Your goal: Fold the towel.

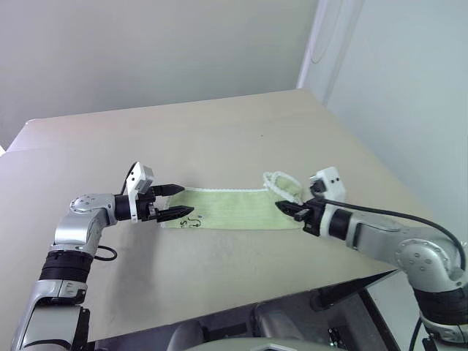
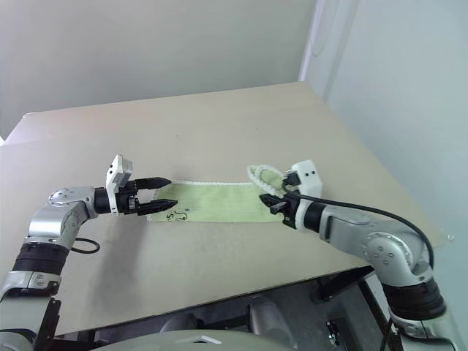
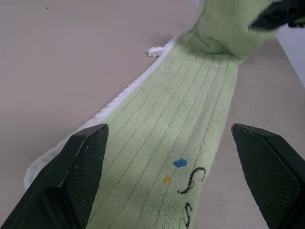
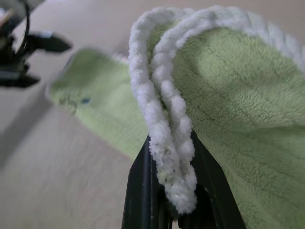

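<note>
The towel (image 1: 232,208), at the centre of the left eye view, is a light lime green crossed by thin darker lines running along its length. Its edging (image 4: 164,138) is fluffy white, doubled in two cords at the middle of the right wrist view. Near the bottom centre of the left wrist view the cloth bears a dark curly printed mark (image 3: 191,180) with a small blue spot (image 3: 179,163) and a smaller orange spot (image 3: 167,179) beside it. The table (image 1: 219,139) is a plain pale beige. Both grippers have black fingers (image 3: 83,157) with a fine dotted texture on the pads, on silver-grey arms with white blocks.
</note>
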`<action>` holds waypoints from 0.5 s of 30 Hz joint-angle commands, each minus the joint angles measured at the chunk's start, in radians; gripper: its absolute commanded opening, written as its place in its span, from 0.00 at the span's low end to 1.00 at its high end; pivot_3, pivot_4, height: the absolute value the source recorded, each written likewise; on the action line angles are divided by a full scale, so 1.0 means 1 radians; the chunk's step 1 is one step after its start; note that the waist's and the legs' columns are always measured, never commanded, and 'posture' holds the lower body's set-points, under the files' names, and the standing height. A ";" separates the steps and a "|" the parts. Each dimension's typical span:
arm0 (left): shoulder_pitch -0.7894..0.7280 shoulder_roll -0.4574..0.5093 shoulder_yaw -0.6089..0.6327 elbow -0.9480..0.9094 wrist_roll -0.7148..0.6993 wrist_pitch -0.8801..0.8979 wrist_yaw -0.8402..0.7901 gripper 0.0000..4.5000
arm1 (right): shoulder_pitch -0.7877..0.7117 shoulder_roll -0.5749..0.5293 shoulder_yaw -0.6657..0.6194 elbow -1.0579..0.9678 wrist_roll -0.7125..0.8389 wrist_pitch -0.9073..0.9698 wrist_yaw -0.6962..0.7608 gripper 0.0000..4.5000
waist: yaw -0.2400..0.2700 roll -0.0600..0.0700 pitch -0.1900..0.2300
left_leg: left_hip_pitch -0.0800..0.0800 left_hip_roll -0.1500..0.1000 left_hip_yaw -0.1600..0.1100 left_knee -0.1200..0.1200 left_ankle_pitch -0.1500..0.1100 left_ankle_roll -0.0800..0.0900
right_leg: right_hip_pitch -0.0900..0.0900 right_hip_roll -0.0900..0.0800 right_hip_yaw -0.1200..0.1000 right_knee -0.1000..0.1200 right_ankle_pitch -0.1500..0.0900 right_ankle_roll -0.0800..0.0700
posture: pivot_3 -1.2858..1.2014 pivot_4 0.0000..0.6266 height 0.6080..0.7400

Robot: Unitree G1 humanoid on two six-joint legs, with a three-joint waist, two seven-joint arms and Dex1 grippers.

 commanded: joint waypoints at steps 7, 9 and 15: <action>-0.036 -0.006 0.009 -0.005 0.004 -0.019 -0.009 0.97 | -0.080 0.164 0.137 0.142 -0.270 -0.014 0.039 0.00 | 0.001 0.000 0.000 | 0.000 0.000 0.000 0.000 0.000 0.000 | 0.000 0.000 0.000 0.002 0.000 0.000 | 0.52 0.00 1.00; -0.030 -0.002 0.007 -0.005 0.011 -0.026 -0.009 0.97 | -0.082 0.187 0.149 0.168 -0.308 -0.012 0.055 0.00 | 0.000 0.000 0.000 | 0.000 0.000 0.000 0.000 0.000 0.000 | 0.000 0.000 0.000 0.002 0.000 0.000 | 0.52 0.00 1.00; -0.019 0.000 0.012 -0.023 0.005 -0.019 -0.005 0.97 | -0.091 0.227 0.115 0.186 -0.362 -0.002 0.097 0.23 | -0.001 0.000 0.000 | 0.000 0.000 0.000 0.001 0.000 0.000 | 0.000 0.000 0.000 0.002 0.000 0.000 | 0.52 0.00 1.00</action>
